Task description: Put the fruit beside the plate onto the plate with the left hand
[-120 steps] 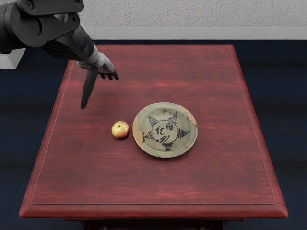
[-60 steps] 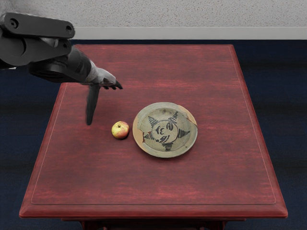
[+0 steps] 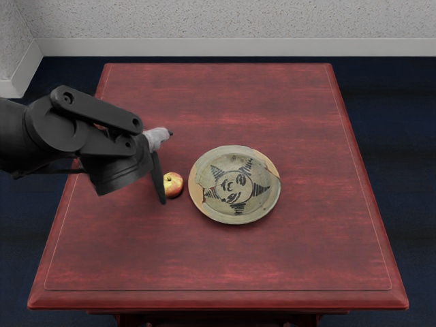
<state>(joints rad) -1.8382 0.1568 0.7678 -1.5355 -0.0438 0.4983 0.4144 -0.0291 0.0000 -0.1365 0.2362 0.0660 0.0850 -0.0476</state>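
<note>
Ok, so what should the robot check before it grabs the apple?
1. The apple sits on the table, not on the plate yet: ok.
2. The plate lies flat, close beside the apple: ok.
3. The left robot hand is right at the apple, on its picture-left side: ok.
4. Nothing stands between apple and plate: ok.
5. Firm hold on the apple: not yet.

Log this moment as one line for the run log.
phase: pre-grasp | left hand: open, just left of apple | apple: on table beside plate | right hand: not in view
</note>
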